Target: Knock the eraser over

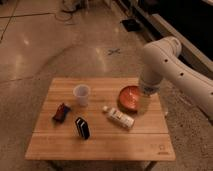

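Observation:
The eraser (82,128) is a small black block with a pale band. It stands on the wooden table (100,145) at the front left of centre, below the cup (81,95). My white arm comes in from the right. Its gripper (145,102) hangs over the red bowl (129,97) at the table's right side, far to the right of the eraser.
A white bottle (119,117) lies on its side between the eraser and the bowl. A small red-and-dark object (61,112) lies at the left. The table stands on a shiny floor with a tape cross (114,51) behind it.

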`<state>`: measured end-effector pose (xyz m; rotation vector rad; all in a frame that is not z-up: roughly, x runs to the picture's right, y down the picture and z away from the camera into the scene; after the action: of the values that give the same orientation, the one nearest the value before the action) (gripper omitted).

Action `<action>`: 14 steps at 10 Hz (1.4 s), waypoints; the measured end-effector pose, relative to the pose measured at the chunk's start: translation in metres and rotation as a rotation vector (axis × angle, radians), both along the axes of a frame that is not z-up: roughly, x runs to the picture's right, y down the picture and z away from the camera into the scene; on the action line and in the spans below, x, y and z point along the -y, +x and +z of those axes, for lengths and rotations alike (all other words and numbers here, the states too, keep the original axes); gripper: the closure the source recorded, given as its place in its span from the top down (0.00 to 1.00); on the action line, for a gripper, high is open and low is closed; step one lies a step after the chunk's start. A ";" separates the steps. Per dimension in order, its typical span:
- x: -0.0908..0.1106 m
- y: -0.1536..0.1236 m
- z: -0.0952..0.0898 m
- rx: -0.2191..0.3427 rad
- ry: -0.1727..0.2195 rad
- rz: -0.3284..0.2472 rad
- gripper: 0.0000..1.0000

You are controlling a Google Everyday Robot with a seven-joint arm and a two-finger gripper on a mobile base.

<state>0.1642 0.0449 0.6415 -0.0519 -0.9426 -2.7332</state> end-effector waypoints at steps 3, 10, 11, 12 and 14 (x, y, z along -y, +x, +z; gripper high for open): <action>0.000 0.000 0.000 0.000 0.000 0.000 0.80; -0.051 -0.056 0.047 0.080 -0.009 -0.071 0.80; -0.060 -0.072 0.060 0.095 -0.001 -0.078 0.80; -0.064 -0.081 0.068 0.103 0.003 -0.077 0.80; -0.073 -0.109 0.094 0.113 0.021 -0.061 0.80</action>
<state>0.0551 0.1182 0.7355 0.0802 -0.9572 -2.8273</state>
